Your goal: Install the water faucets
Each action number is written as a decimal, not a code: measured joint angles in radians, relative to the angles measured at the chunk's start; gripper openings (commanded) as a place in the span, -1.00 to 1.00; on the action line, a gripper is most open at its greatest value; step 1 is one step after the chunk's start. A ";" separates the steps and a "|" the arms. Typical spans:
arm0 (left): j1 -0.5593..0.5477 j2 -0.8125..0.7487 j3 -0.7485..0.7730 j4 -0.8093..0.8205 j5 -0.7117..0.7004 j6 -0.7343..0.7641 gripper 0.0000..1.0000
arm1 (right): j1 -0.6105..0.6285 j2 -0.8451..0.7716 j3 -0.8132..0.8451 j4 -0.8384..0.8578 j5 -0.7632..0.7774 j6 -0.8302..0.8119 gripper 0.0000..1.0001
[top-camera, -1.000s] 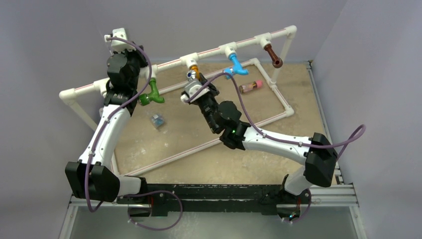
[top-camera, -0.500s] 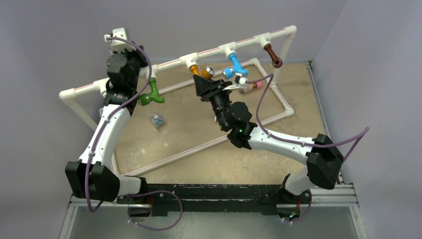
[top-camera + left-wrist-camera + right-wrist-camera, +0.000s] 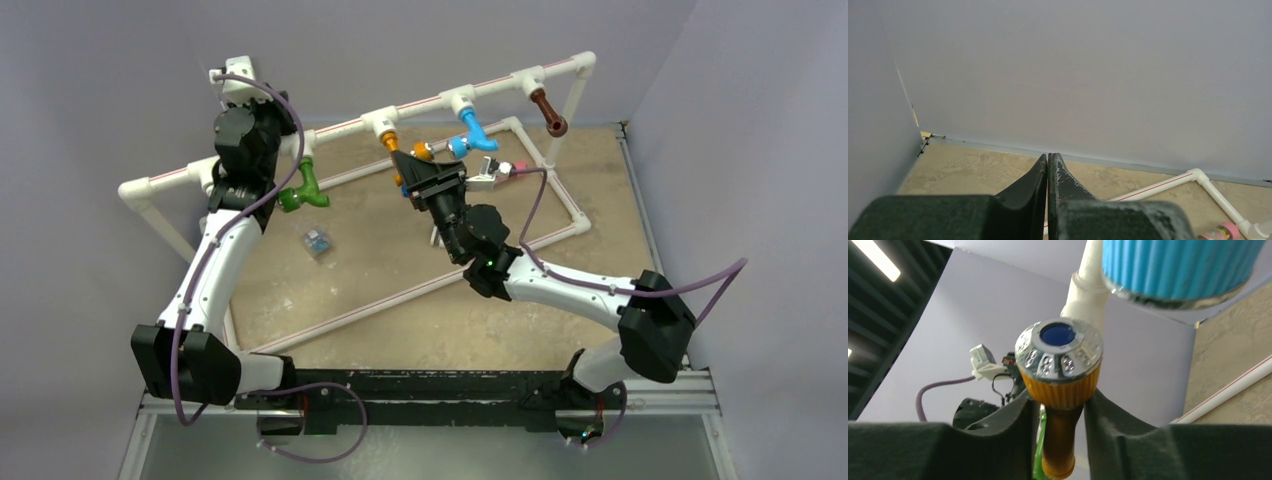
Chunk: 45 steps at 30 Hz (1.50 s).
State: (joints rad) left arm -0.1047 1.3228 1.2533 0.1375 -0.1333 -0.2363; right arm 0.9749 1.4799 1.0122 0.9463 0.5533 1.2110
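**Last Tap Nearly On**

I can see four little taps on the white pipe rail that runs across the back of the table. The job looks almost done.

The green faucet hangs from its joint at about 10 o'clock. The blue faucet hangs at 12 o'clock. The brown faucet hangs at 1 o'clock. No claw is touching these three, so I think they are finished.

The orange faucet is the one being worked on. It sits just under the white tee joint, between the green and the blue ones, near 12 o'clock. The right claw is slightly open around its orange body, one finger on each side. I think it is being fixed into the joint. I cannot tell if it is in all the way.

From above, the orange tap's long side runs from the joint out toward about 4 o'clock. Its round silver nozzle, with blue inside, is at that end. In the right wrist view the nozzle faces up toward the camera, and the body goes down between the fingers.

The left claw is pressed tight together and holds nothing. It is up high at about 10 o'clock, looking at the back wall.

What is left, I think, is seating the orange tap and letting go.
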 measured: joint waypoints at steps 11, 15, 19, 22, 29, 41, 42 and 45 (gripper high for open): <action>-0.001 -0.001 0.001 -0.004 0.011 -0.007 -1.00 | 0.014 -0.117 -0.058 -0.059 -0.133 0.019 0.57; -0.001 -0.001 0.001 -0.006 0.011 -0.007 -1.00 | 0.023 -0.188 -0.088 -0.117 -0.159 -0.022 0.61; -0.001 0.000 0.002 -0.007 0.011 -0.008 -1.00 | 0.023 -0.256 -0.110 -0.180 -0.158 -0.082 0.66; -0.001 0.000 0.002 -0.007 0.011 -0.008 -1.00 | 0.019 -0.315 -0.122 -0.238 -0.152 -0.161 0.66; -0.001 0.001 0.002 -0.007 0.012 -0.008 -1.00 | 0.018 -0.368 -0.061 -0.384 -0.164 -0.527 0.66; -0.001 0.002 0.002 -0.006 0.012 -0.008 -1.00 | 0.018 -0.395 0.082 -0.541 -0.231 -1.357 0.66; -0.001 0.002 0.002 -0.007 0.012 -0.008 -1.00 | 0.021 -0.400 0.081 -0.548 -0.245 -1.435 0.68; -0.001 0.002 0.002 -0.006 0.012 -0.008 -1.00 | 0.045 -0.414 0.069 -0.555 -0.280 -1.656 0.71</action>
State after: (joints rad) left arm -0.1059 1.3247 1.2552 0.1310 -0.1211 -0.2440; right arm 1.0203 1.0664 1.0809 0.3916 0.2737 -0.4450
